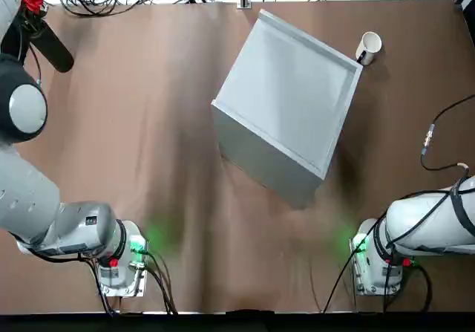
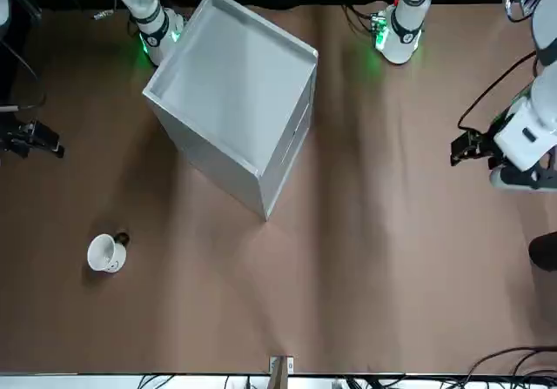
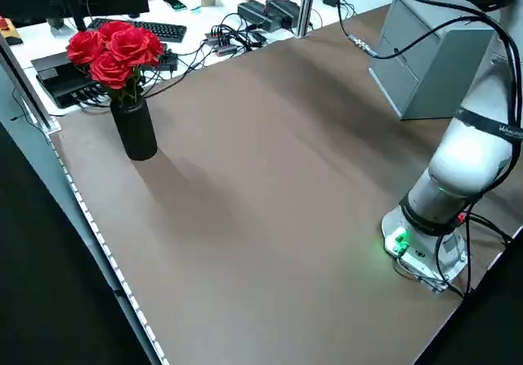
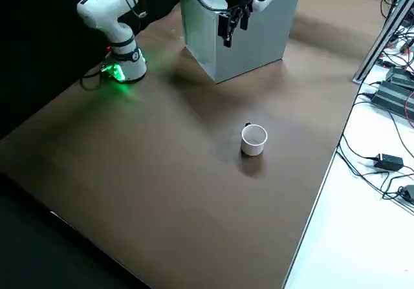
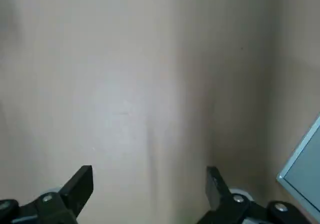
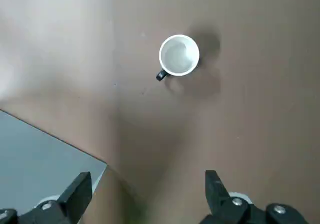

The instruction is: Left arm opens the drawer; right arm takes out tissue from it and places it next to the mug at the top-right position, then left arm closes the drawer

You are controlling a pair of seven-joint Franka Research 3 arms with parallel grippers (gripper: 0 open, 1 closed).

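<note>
Drawer [image 3: 404,34] shut, left gripper [image 5: 149,176] and right gripper [image 6: 148,176] open above table [image 1: 111,161].

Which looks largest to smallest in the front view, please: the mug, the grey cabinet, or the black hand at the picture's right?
1. Grey cabinet
2. Black hand
3. Mug

Top camera looks straight down; front camera faces it (cabinet [image 1: 286,90] shared)

The upright white mug [image 6: 179,55], its dark handle [image 6: 161,75] toward the grey cabinet [image 6: 45,159], stands on the brown desk [image 6: 260,114] apart from the cabinet's corner and farther off, while the right hand [image 6: 149,175] holds its black fingers [image 6: 217,190] spread.
</note>
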